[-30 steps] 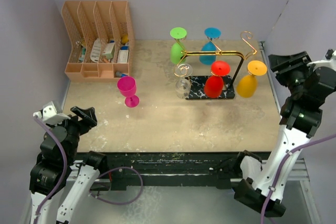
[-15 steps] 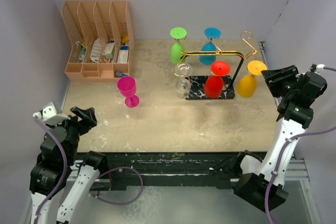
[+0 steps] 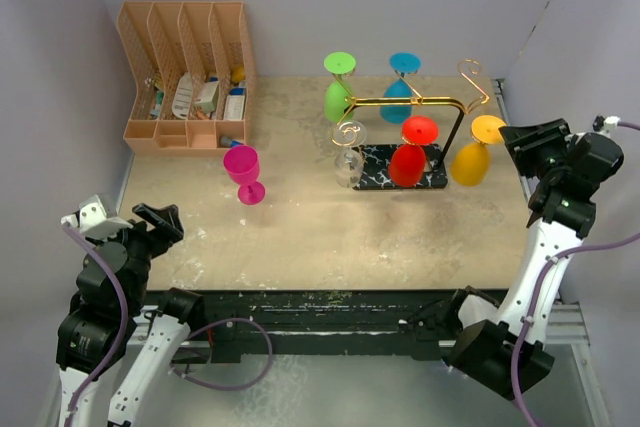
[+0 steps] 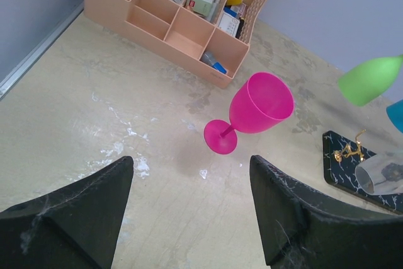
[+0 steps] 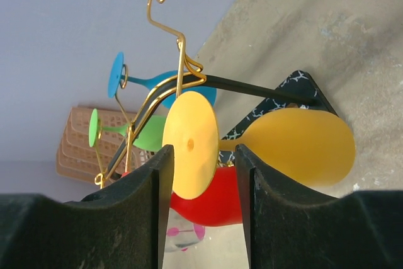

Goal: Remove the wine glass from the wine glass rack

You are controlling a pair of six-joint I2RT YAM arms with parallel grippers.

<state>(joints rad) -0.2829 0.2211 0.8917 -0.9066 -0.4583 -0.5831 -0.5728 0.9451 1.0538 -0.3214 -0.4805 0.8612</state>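
Note:
The wine glass rack [image 3: 432, 100], a gold wire frame on a black marbled base, stands at the back right of the table. Green, blue, red, clear and yellow wine glasses hang from it upside down. My right gripper [image 3: 516, 139] is open at the rack's right end, level with the yellow wine glass [image 3: 470, 161]. In the right wrist view that glass's round foot [image 5: 191, 144] shows in the gap of the gripper [image 5: 203, 150], with a gap to the right finger [image 5: 255, 200]. My left gripper [image 4: 190, 163] hangs open and empty over the near left table.
A pink wine glass [image 3: 243, 172] stands upright on the table left of the rack, ahead of the left gripper. An orange slotted organiser [image 3: 186, 77] with small items fills the back left corner. Walls close in on both sides.
My right gripper has swung down and left toward the yellow glass's foot, and its jaws have narrowed a little. The left arm has not moved.

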